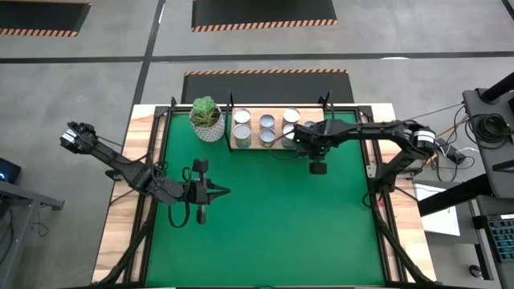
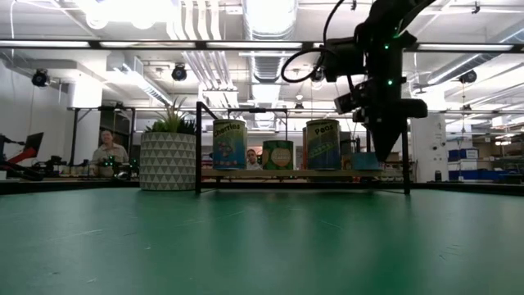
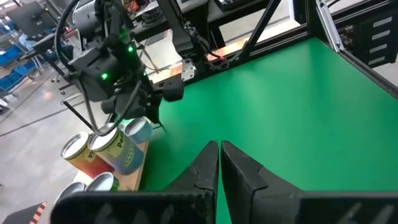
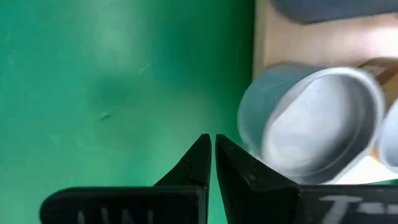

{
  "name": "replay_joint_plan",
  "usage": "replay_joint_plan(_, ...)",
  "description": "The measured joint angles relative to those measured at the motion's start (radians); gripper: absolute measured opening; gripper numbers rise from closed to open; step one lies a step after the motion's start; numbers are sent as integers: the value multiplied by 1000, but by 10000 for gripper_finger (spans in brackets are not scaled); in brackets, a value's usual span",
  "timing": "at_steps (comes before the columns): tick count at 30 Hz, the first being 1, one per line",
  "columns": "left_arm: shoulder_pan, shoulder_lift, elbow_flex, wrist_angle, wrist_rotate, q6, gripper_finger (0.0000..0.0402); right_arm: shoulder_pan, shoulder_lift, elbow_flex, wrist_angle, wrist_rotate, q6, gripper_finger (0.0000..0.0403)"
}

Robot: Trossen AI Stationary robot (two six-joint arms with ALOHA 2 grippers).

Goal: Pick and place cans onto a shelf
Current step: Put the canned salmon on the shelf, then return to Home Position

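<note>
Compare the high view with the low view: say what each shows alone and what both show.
Only the high view shows the left gripper, shut, over the green mat, and the cans' silver tops. Only the low view shows the cans' printed labels, the shelf's black posts side-on, and people in the room behind. Both show the potted plant beside the shelf, and the right gripper, shut and empty, close to the shelf.

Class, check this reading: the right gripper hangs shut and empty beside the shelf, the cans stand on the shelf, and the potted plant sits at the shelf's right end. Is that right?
One slip: the potted plant sits at the left end of the shelf, as the high view shows. The rest holds: the right gripper hangs shut and empty beside the shelf, and the cans stand on it.
</note>
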Motion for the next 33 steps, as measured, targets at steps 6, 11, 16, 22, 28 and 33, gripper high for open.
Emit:
replay_joint_plan(6, 0, 0, 0, 9, 0, 4, 0, -46, -2, 14, 25, 1, 1, 12)
replay_joint_plan(11, 0, 0, 0, 10, -1, 4, 0, -69, -2, 8, 44, 3, -24, 12)
replay_joint_plan(16, 0, 0, 0, 10, -1, 2, 0, -73, -3, 7, 53, 1, -24, 12)
replay_joint_plan(22, 0, 0, 0, 11, -1, 0, 0, -73, -3, 7, 55, 2, -34, 12)
replay_joint_plan(28, 0, 0, 0, 9, -2, -8, 0, -52, -30, 11, 48, 2, 4, 12)
replay_joint_plan(33, 0, -4, -6, -29, 1, -37, 0, 30, -130, -19, 200, -2, 117, 12)
